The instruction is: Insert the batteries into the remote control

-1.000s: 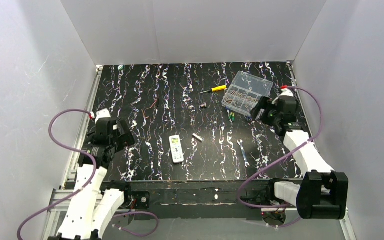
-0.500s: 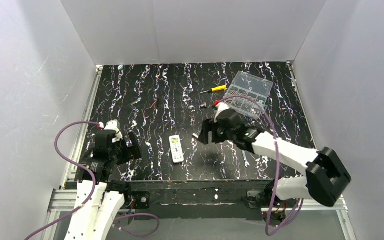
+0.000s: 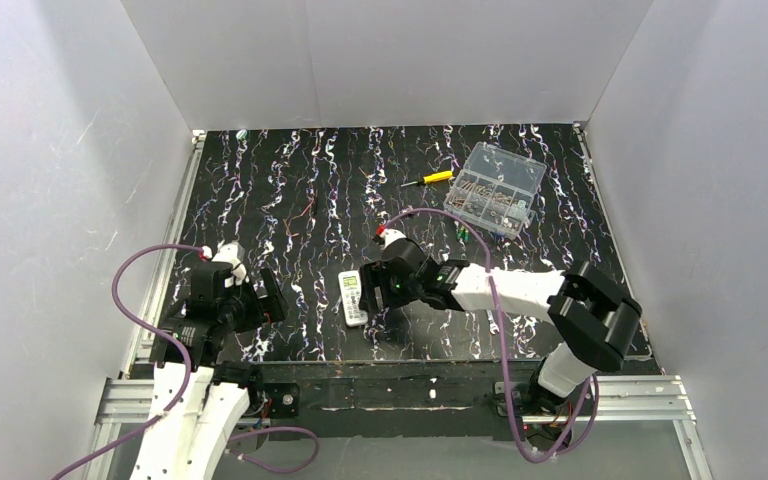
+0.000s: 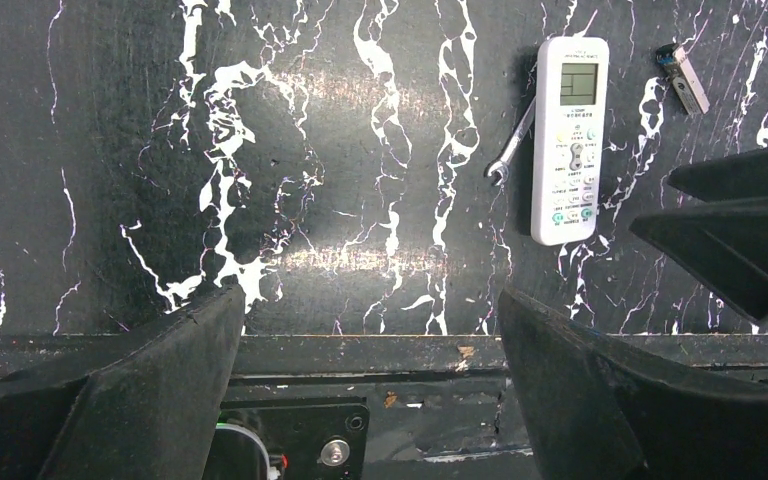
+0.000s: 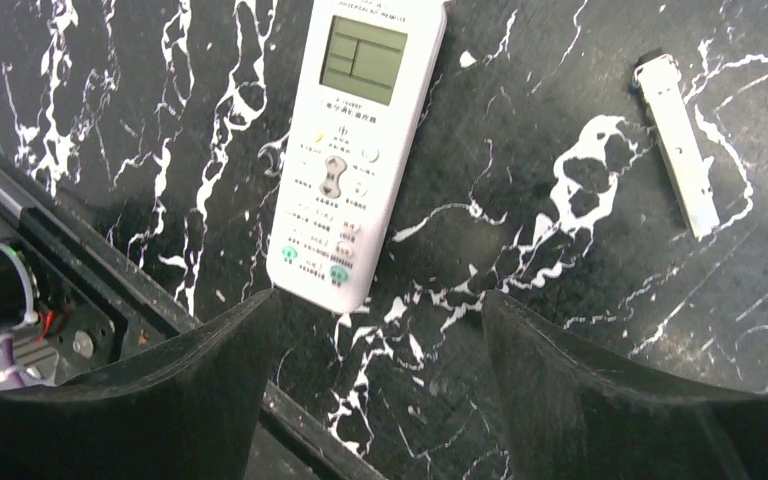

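The white remote control (image 3: 350, 298) lies screen up near the table's front middle. It also shows in the left wrist view (image 4: 569, 140) and the right wrist view (image 5: 355, 150). Two small green batteries (image 3: 462, 234) lie next to the clear box, well away from both grippers. My right gripper (image 3: 370, 290) is open and empty, low over the table just right of the remote; in its wrist view (image 5: 380, 400) the remote's button end sits by the left finger. My left gripper (image 3: 270, 296) is open and empty (image 4: 370, 380), left of the remote near the front edge.
A clear compartment box (image 3: 495, 190) of screws stands at the back right, with a yellow screwdriver (image 3: 430, 179) to its left. A small white-silver stick (image 5: 675, 145) lies right of the remote. A small wrench (image 4: 512, 140) lies beside the remote. White walls surround the table.
My right arm swung from the clear box at the back right down and left to the remote. My left gripper shifted slightly towards the remote, then stayed still.
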